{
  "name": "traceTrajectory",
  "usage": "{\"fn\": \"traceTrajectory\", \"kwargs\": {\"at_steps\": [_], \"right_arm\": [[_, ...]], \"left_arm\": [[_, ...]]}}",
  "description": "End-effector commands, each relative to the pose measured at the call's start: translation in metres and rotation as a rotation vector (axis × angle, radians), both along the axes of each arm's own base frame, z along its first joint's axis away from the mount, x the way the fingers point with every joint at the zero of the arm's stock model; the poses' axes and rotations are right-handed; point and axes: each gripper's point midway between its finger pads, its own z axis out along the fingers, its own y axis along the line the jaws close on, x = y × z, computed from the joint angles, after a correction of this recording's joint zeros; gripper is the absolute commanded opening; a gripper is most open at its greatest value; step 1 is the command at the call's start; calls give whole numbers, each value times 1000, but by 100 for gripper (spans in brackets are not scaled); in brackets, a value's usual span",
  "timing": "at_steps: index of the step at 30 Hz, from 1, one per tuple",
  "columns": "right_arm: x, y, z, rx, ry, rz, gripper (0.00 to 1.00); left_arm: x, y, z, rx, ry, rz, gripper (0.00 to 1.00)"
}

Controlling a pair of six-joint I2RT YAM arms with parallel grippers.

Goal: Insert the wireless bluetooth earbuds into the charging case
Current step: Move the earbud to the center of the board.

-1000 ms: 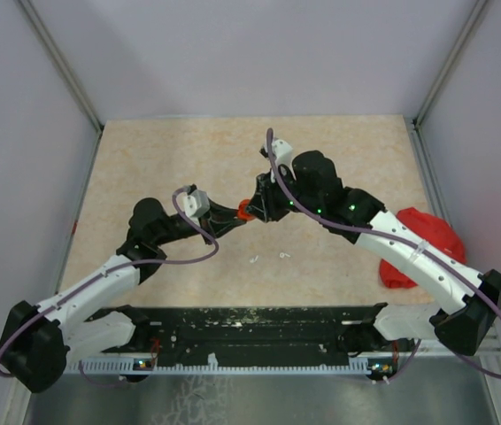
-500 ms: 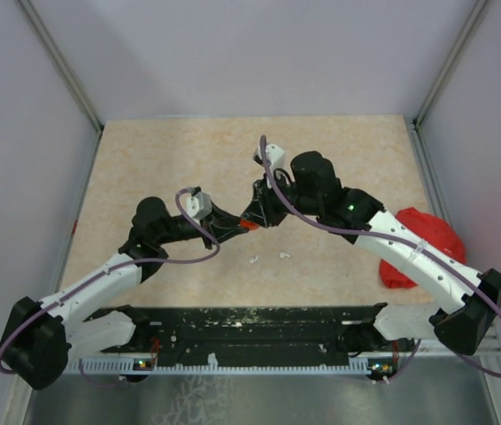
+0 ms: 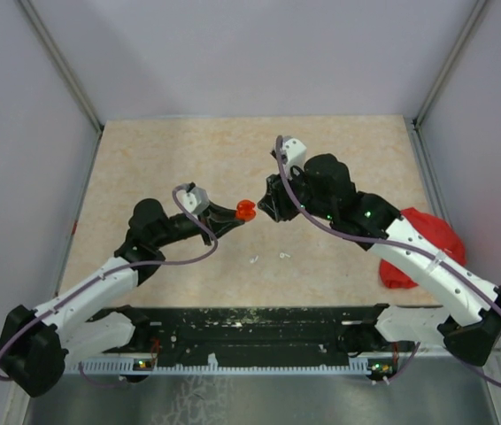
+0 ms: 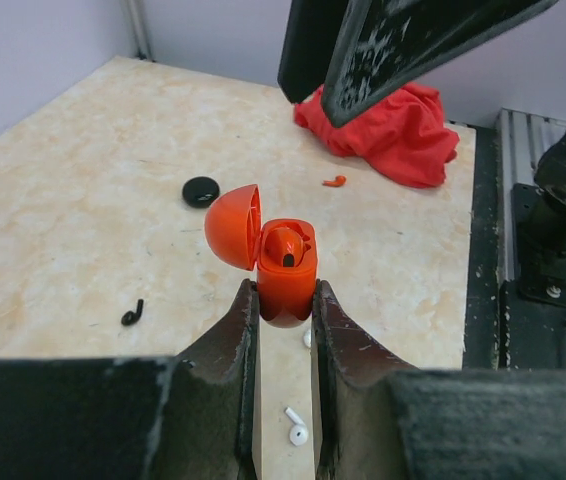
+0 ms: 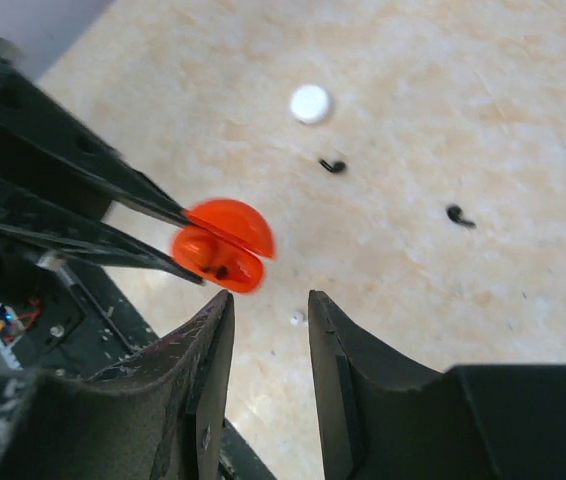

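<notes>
The left fingers (image 4: 235, 345) clamp the open orange charging case (image 4: 285, 275), one earbud (image 4: 285, 245) seated inside; the right fingers (image 5: 208, 360) hang apart beside it. On the bench (image 4: 63, 200) lie a loose orange earbud (image 4: 335, 181), black case (image 4: 201, 191), red cloth (image 4: 388, 125).

The orange charging case (image 4: 285, 285) stands upright above the table (image 4: 73, 210), pinched at its lower half between the fingers of the left hand (image 4: 283, 292). Its domed lid (image 4: 233, 226) is swung open to one side. One orange earbud (image 4: 285, 246) sits in the case, a dark tip showing. In the left wrist view, a second orange earbud (image 4: 334, 181) lies on the table beyond the case. A black earbud (image 4: 132, 313) lies left of the case. A white earbud (image 4: 296, 431) lies below the case, and another white one (image 4: 308, 338) is half hidden just under it.
</notes>
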Motion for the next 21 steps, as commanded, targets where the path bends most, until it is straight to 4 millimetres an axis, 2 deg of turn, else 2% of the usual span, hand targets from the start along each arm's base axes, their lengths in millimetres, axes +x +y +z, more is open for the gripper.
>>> {"fn": "traceTrajectory", "kwargs": {"at_steps": [1,6,11,16,21], "right_arm": [[21,-40,-21,-116,41,-223,37],[39,-85,-68,-188,174,-411,40],[51,-131,-120,-267,294,-606,41],[56,-175,-164,-321,385,-786,41],[56,-213,-199,-284,487,-955,41]], "left_arm": [[9,16,1,37,-1,122,1],[19,34,3,88,-9,237,1],[19,41,6,80,-39,270,1],[22,42,4,114,-36,280,1],[18,42,7,84,-25,279,1]]}}
